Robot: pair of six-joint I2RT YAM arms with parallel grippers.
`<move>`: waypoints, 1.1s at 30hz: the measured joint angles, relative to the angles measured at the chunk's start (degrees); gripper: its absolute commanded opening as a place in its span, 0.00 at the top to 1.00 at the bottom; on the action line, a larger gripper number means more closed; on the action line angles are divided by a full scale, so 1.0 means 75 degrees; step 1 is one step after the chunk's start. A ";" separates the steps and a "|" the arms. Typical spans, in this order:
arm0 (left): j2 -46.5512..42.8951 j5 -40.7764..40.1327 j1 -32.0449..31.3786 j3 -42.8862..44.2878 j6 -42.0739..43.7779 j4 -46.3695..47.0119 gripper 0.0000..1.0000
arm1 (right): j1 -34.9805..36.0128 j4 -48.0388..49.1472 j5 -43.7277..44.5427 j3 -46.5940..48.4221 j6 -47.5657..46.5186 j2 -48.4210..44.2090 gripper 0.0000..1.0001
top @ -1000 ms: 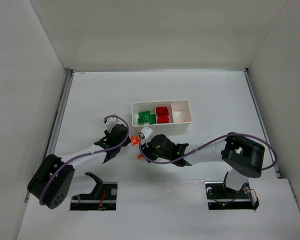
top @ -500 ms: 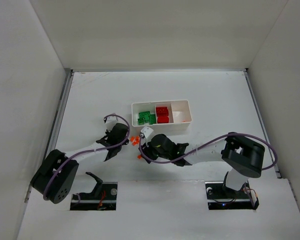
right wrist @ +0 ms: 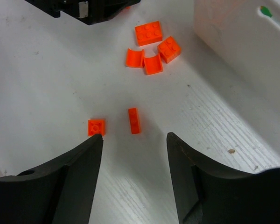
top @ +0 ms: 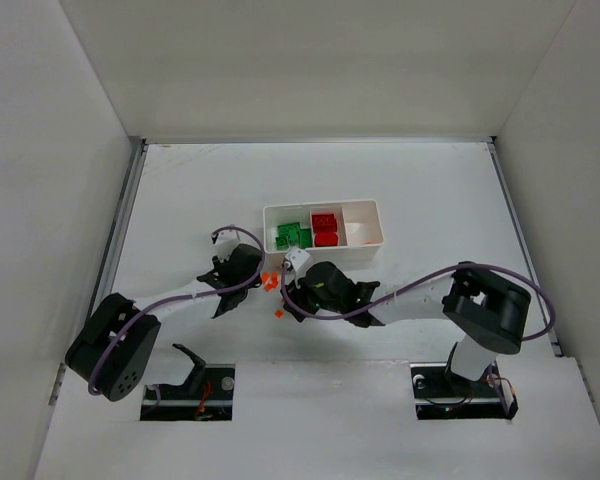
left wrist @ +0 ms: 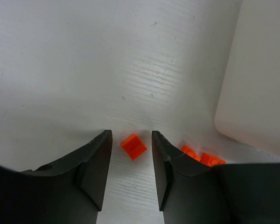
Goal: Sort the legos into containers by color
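Several small orange legos [right wrist: 148, 33] lie clustered on the table beside the white tray [right wrist: 242, 37], and two more orange bits [right wrist: 134, 120] lie just ahead of my right gripper [right wrist: 134, 137], which is open and holds nothing. My left gripper [left wrist: 130, 137] is open a little, with one loose orange piece [left wrist: 133, 146] on the table between its fingertips, touching neither. From above, green legos [top: 293, 237] fill the tray's left compartment and red ones [top: 325, 230] the middle. Both grippers, left [top: 257, 277] and right [top: 290, 300], meet at the orange bits [top: 270, 280] in front of the tray [top: 322, 209].
The tray's rounded corner [left wrist: 256, 93] stands close to the right of my left gripper. The black body of the left gripper [right wrist: 93, 7] sits just beyond the orange cluster in the right wrist view. White walls enclose the table on three sides.
Both wrists have shifted slightly toward the tray. The left arm's base link has swung round a little.
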 measured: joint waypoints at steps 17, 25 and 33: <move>0.0012 -0.0303 -0.0140 0.0096 -0.0323 -0.0437 0.70 | -0.0015 -0.0003 -0.0280 0.0003 0.0041 0.0402 0.58; 0.0012 -0.0341 -0.0187 0.0096 -0.0525 -0.0452 0.65 | -0.0015 0.0029 -0.0207 0.0189 0.0050 0.0600 0.59; 0.0012 -0.0341 -0.0192 0.0099 -0.0679 -0.0431 0.65 | -0.0015 0.0189 -0.0029 0.0227 0.0006 0.0714 0.78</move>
